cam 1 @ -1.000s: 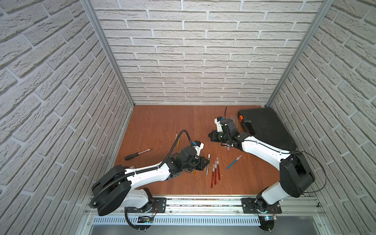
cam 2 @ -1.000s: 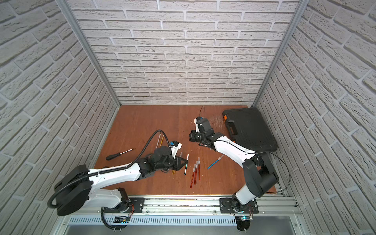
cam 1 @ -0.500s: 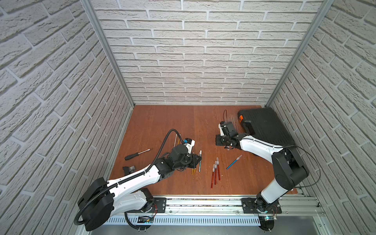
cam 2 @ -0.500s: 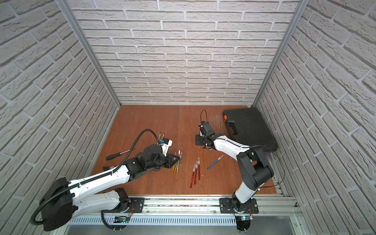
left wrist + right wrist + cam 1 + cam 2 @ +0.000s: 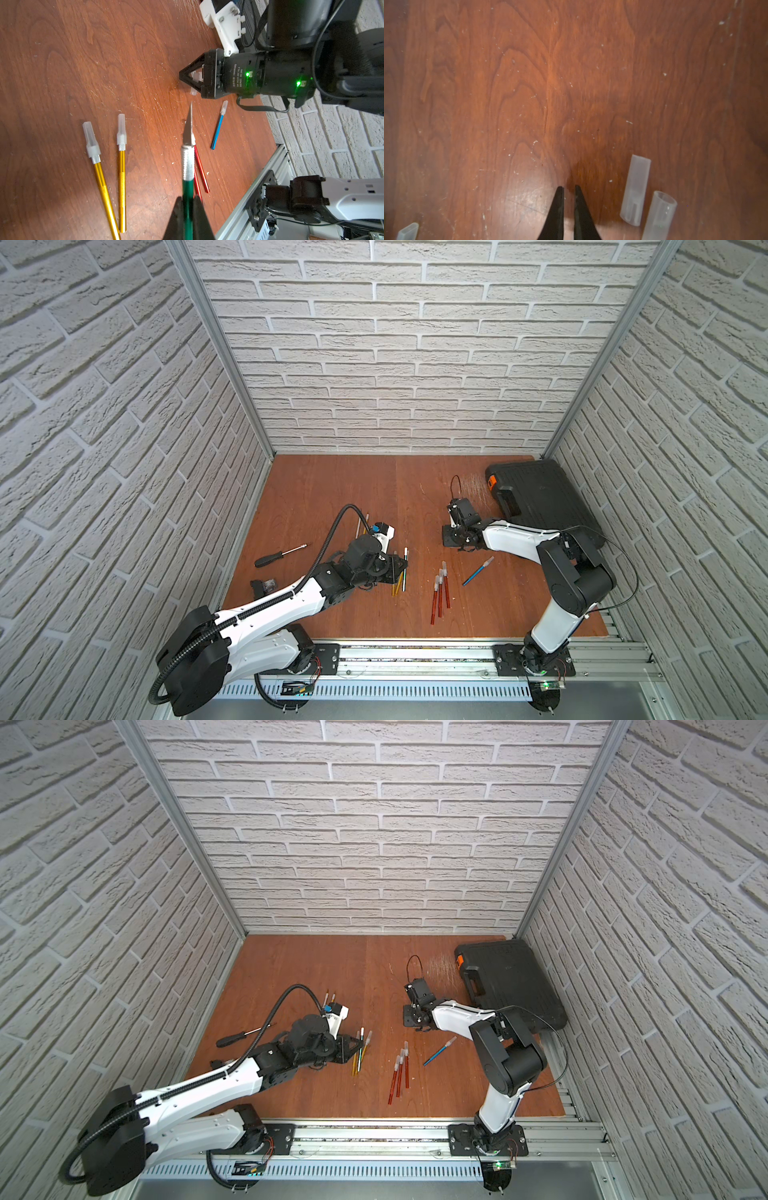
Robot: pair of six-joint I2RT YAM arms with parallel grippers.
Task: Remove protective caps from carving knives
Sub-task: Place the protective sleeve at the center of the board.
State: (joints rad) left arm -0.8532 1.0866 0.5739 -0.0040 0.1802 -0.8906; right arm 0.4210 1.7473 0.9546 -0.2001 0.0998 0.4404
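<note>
In both top views the left arm [image 5: 270, 605] stretches low from the lower left of the frame toward the middle of the table [image 5: 332, 489]. Its left gripper [image 5: 400, 569] is clamped on a green knife [image 5: 405, 572], right by two gold knives [image 5: 357, 1063]. The right arm [image 5: 511, 537] folds in from the lower right, with the right gripper [image 5: 451, 538] tipped down close to the wood, centre-right. Three red knives [image 5: 439, 593] and a blue knife [image 5: 478, 571] lie capped between the arms.

The left wrist view shows the green knife pinched by its handle between closed jaws, its blade [image 5: 190, 124] bare. The gold knives wear their protective caps [image 5: 90, 137].

The right wrist view shows the jaws nearly together with a clear cap between them, and loose caps [image 5: 635, 191] lie beside them. Those sleeves look light, slick and slightly squashy. I'd pinch one across its flat sides while the stiff handle is held near its knurled collar, clear of the fragile point.
</note>
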